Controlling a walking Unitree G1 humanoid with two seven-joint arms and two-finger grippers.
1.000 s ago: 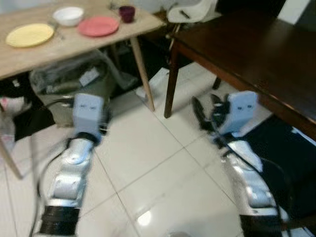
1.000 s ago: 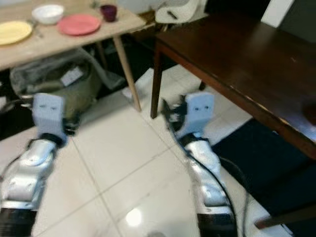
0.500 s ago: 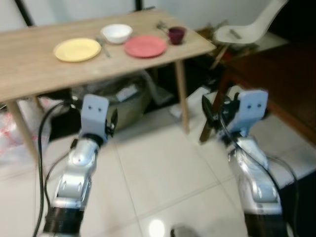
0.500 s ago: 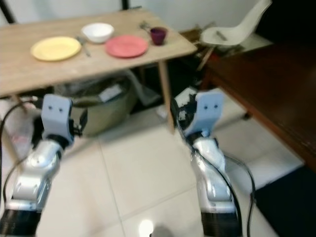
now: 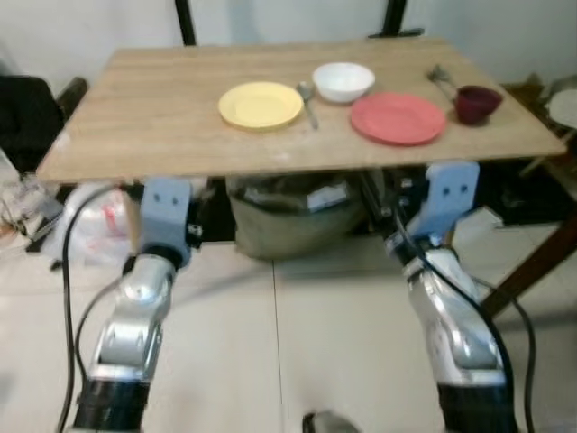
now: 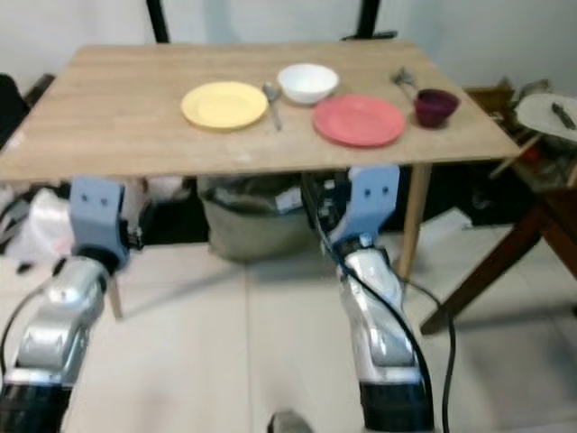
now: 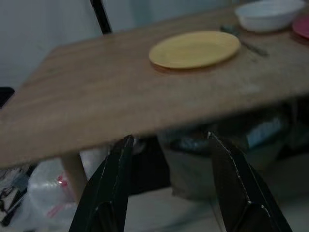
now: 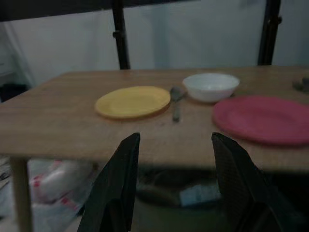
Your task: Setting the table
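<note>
Tabletop (image 5: 144,117) of light wood stands directly ahead of the robot, with both arms raised toward its near edge and below its surface. Left gripper (image 7: 169,145) has its two black fingers spread apart and empty, aimed at the underside of the near edge, in line with the yellow plate (image 5: 261,105). Right gripper (image 8: 175,145) likewise has its fingers apart and empty, pointed at the edge in front of the spoon (image 5: 307,94).

Dishes lie in a row across the middle and right of the wood. The yellow plate is furthest to the robot's left. The spoon lies just beside it, between it and the white bowl (image 5: 343,81). A red plate (image 5: 398,118) sits near the bowl, toward the robot's right. A dark purple cup (image 5: 475,103) stands just beside the red plate, near the right-hand edge.

Beneath the table sits a grey-green bag (image 5: 297,216), and a clear plastic bag (image 5: 95,221) lies on the pale tiled floor (image 5: 297,343) to the left.
</note>
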